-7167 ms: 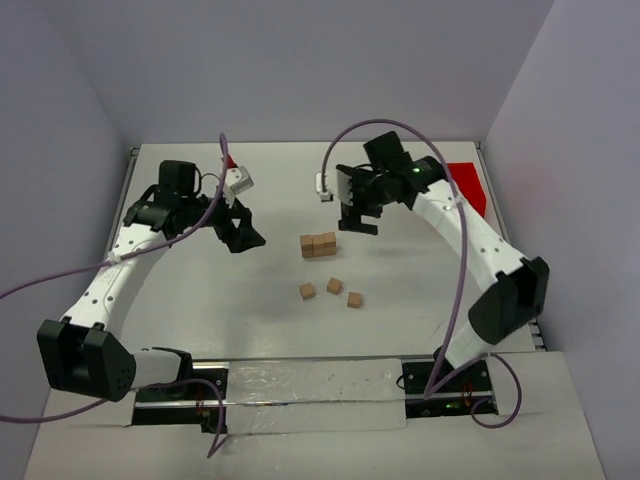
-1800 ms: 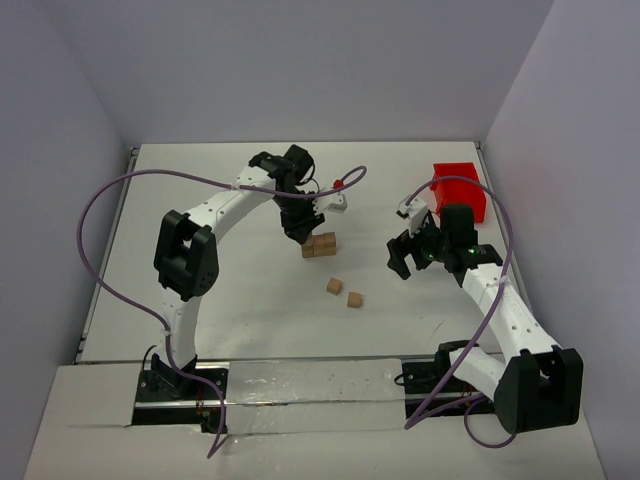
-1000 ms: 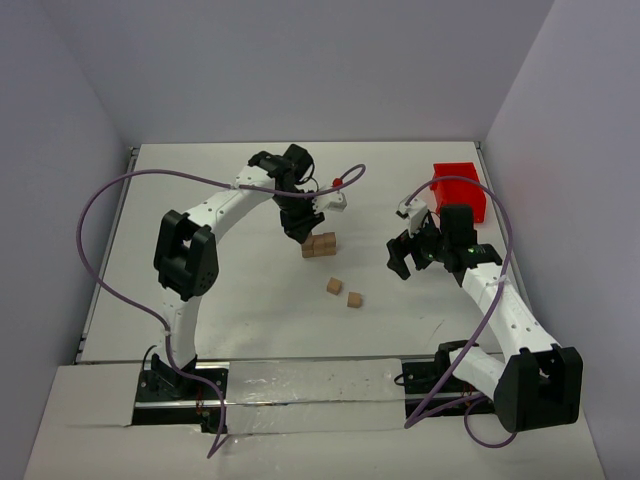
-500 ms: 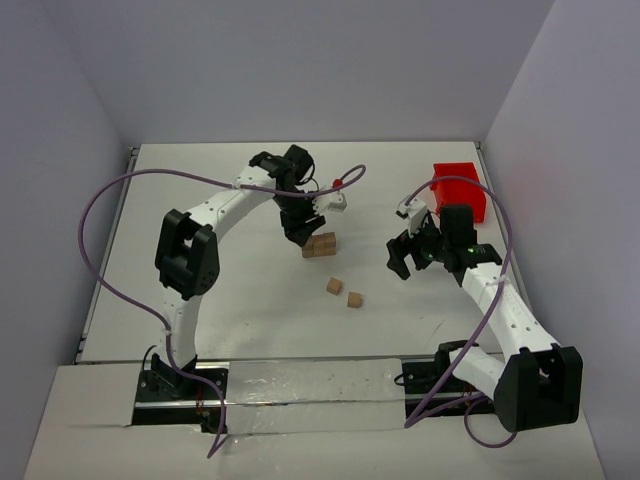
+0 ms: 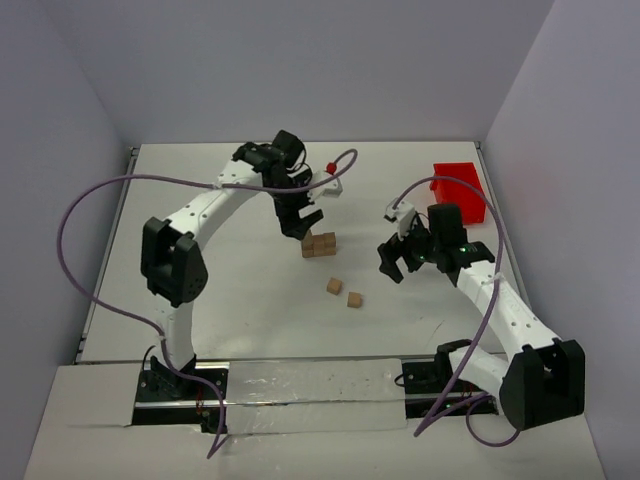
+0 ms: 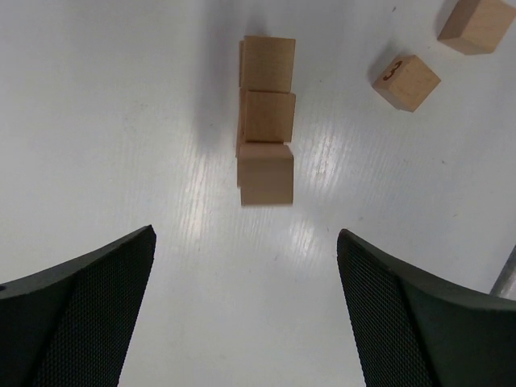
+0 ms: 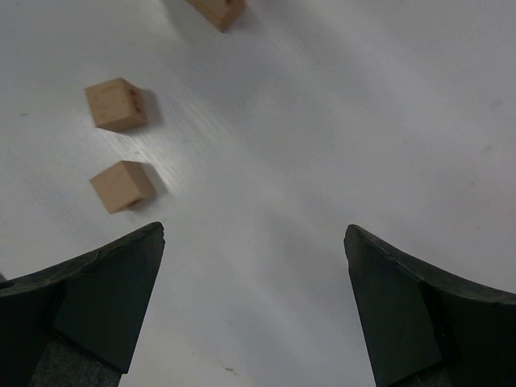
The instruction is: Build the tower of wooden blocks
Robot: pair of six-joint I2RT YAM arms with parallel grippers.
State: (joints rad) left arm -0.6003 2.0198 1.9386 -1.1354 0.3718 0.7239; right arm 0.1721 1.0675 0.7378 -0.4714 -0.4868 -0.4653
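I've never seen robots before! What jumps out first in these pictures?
The little tan tower in the middle, with the open left pincer hovering close by it. Two loose blocks lie just in front, toward the robot, and a bright red bin sits far right.

The left arm (image 5: 205,205) and right arm (image 5: 505,305) are built from white link segments joined by black joint housings. A purple cable (image 5: 120,181) is routed in loose loops along each arm. A green indicator (image 5: 422,258) is lit near the right wrist. The left fingers (image 6: 81,310) are faced with a fine black mesh texture; the right fingers (image 7: 97,286) are seen as plain dark wedges.
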